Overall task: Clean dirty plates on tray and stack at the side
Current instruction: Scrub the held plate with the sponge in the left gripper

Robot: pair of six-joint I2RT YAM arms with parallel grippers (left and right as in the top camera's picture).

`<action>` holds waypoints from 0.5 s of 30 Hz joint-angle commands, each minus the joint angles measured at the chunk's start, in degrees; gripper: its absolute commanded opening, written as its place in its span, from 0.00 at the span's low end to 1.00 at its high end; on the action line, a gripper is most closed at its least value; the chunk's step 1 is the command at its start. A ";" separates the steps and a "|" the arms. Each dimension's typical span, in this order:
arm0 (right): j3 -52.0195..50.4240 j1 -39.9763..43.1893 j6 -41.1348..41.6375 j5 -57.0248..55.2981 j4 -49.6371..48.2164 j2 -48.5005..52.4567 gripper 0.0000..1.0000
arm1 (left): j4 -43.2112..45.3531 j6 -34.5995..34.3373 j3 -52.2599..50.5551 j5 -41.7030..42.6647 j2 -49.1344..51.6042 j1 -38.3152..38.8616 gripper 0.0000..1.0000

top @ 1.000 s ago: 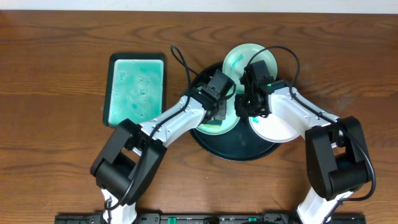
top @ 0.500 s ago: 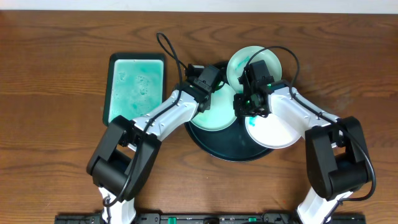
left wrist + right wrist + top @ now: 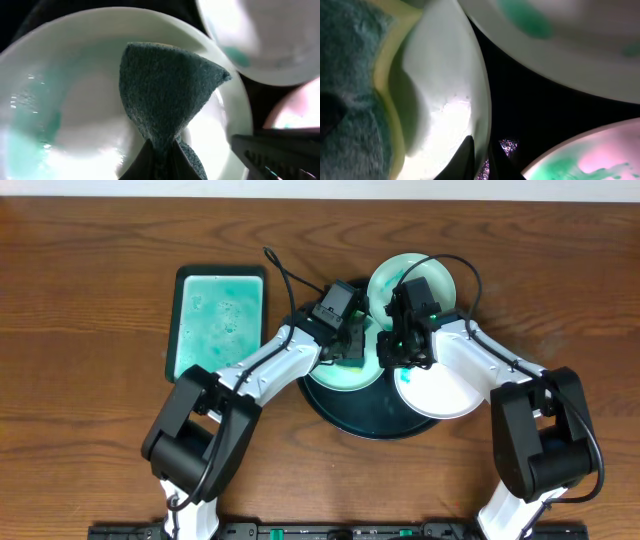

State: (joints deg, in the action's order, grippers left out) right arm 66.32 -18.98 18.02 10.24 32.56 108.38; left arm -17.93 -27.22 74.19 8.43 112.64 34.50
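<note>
The round black tray (image 3: 370, 416) holds three white plates. The left plate (image 3: 335, 376) is smeared with teal liquid. My left gripper (image 3: 353, 348) is shut on a dark teal sponge (image 3: 165, 90) pressed onto this plate (image 3: 75, 100). My right gripper (image 3: 390, 352) is shut on the same plate's right rim (image 3: 479, 115), with the sponge (image 3: 350, 100) at the left of that view. A second plate (image 3: 412, 278) with teal smears leans over the tray's far rim. A third plate (image 3: 445, 392) lies at the tray's right.
A smaller rectangular black tray (image 3: 220, 320) full of teal liquid stands left of the round tray. Bare brown wood tabletop (image 3: 90, 380) lies all around, with cables arching over both arms.
My left gripper swung the sponge to the upper left over the plate, then back to the right. The right gripper has stayed on the rim.
</note>
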 commanded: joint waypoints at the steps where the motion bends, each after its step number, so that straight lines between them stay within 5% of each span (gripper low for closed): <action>1: 0.31 -0.20 0.35 -0.96 0.31 0.83 0.08 | -0.42 -0.15 0.00 -6.27 2.27 -0.46 0.07; 9: 0.31 -0.17 0.33 -0.96 0.87 0.83 0.03 | -4.52 6.49 -0.04 -34.56 3.23 -0.98 0.07; 15: 0.31 -0.20 0.13 -0.98 1.05 0.83 0.01 | -4.46 8.52 0.02 -40.35 -0.11 -1.22 0.07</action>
State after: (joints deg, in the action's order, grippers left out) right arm 66.61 -18.98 18.92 10.61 32.69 108.38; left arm -22.26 -21.10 74.39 -20.03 114.04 34.92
